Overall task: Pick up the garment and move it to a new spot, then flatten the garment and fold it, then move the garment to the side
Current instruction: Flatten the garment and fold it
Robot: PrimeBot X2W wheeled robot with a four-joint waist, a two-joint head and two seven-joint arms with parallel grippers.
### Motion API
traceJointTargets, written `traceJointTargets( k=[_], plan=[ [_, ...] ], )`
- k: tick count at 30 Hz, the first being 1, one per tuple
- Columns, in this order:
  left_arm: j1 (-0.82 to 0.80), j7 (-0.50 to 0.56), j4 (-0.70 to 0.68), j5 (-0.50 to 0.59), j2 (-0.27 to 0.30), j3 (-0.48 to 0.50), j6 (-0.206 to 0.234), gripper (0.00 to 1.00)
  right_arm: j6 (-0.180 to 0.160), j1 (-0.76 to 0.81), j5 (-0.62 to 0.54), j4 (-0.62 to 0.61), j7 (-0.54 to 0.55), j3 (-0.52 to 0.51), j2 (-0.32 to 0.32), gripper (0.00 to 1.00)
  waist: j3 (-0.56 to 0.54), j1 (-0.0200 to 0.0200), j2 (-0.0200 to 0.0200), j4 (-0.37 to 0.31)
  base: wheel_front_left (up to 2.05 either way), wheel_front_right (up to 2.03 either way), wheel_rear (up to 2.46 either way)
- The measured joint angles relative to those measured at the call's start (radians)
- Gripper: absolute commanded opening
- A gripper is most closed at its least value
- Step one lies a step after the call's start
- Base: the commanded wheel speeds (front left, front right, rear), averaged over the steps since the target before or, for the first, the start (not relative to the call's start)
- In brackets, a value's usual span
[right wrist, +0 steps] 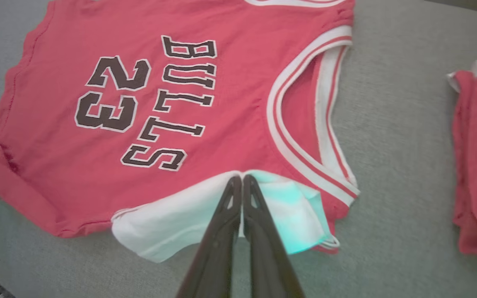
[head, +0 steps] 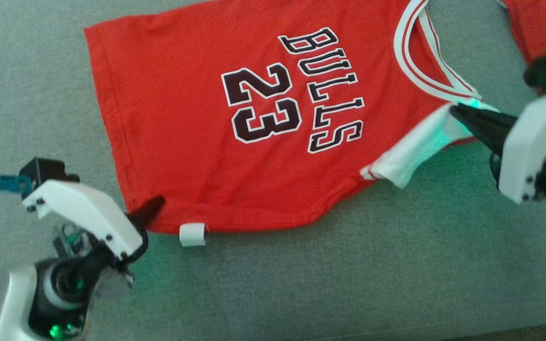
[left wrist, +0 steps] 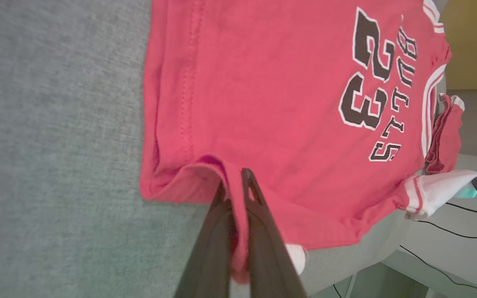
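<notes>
Red Bulls jersey (head: 183, 132) is spread print-up on the grey padded surface (head: 301, 284), toward its far edge, hem to my left and neck to my right. My left gripper (head: 154, 206) is pinched tight on the near hem corner by the little white tag (head: 192, 234), my right gripper (head: 458, 111) is clamped on the white sleeve (head: 410, 151), and another red garment (head: 538, 23) sits at the far right corner

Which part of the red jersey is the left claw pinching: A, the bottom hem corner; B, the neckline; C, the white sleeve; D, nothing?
A: the left claw is shut on red cloth at the bottom hem corner of the jersey.
</notes>
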Motion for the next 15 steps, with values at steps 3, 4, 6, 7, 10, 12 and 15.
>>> traceJointTargets(
  k=[3,4,6,7,10,12,15],
  plan=[
    [-0.032,0.034,0.016,-0.003,0.002,0.001,0.032,0.00,0.000,-0.059,0.019,0.042,0.014,0.028,-0.001,0.00,0.014,0.0000,0.0000,-0.002,0.00,0.00,0.00],
    [-0.047,0.044,0.023,-0.003,0.002,0.002,0.047,0.00,0.000,-0.086,0.020,0.066,0.016,0.036,-0.001,0.00,0.021,0.0000,0.0000,-0.002,0.00,0.00,0.00],
    [-0.079,0.065,0.032,-0.010,0.002,0.005,0.071,0.00,0.000,-0.133,0.020,0.108,0.016,0.048,-0.003,0.00,0.034,0.0001,0.0000,-0.001,0.00,0.00,0.00],
    [-0.097,0.073,0.036,-0.011,0.002,0.007,0.079,0.00,0.000,-0.156,0.020,0.125,0.016,0.057,-0.006,0.00,0.041,0.0000,0.0000,0.000,0.00,0.00,0.00],
    [-0.147,0.088,0.048,-0.016,0.004,0.016,0.098,0.00,0.000,-0.216,0.020,0.170,0.012,0.088,-0.012,0.00,0.059,0.0000,0.0000,0.003,0.00,0.00,0.00],
    [-0.173,0.088,0.064,-0.014,0.005,0.021,0.112,0.00,0.000,-0.260,0.019,0.210,-0.012,0.121,-0.015,0.18,0.073,0.0001,0.0000,0.007,0.00,0.00,0.00],
    [-0.182,0.083,0.069,-0.006,0.005,0.025,0.116,1.00,0.000,-0.283,0.013,0.240,-0.065,0.139,-0.015,1.00,0.084,0.0000,0.0000,0.010,0.00,0.00,0.00]
  ],
)
